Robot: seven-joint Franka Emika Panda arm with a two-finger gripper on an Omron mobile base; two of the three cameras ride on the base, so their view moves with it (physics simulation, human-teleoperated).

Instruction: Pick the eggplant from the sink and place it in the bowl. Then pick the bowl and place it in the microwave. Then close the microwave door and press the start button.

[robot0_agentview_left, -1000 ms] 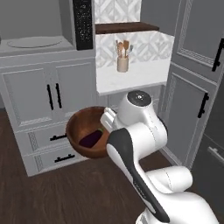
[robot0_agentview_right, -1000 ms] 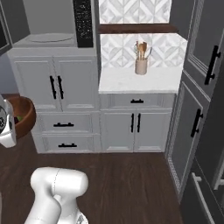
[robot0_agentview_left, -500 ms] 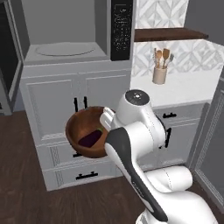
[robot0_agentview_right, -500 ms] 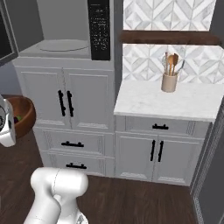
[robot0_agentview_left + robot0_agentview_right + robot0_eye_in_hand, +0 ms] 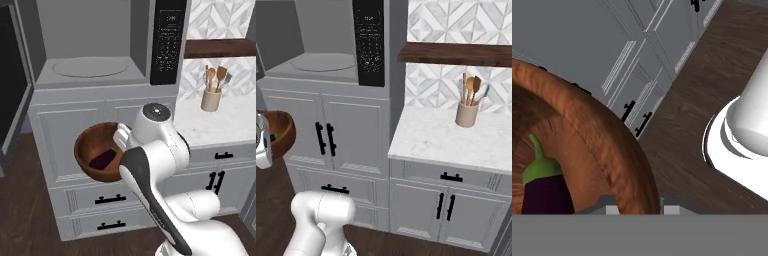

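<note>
The hand (image 5: 639,209) was clenched on the rim of the bowl (image 5: 100,152), carrying it in the air below the microwave (image 5: 95,45), with the eggplant (image 5: 102,159) inside. Carrying was the step; next it needed lifting onto the turntable (image 5: 90,66).

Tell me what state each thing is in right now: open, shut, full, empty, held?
Microwave: open and empty inside, turntable bare.
Microwave door: swung wide open to the left.
Bowl: held up in the air by its rim, tilted, in front of the cabinets below the microwave.
Eggplant: lying inside the bowl.
Gripper: shut on the bowl's rim.
Cabinet doors: shut.
Utensil jar: upright on the counter, holding wooden utensils.
</note>
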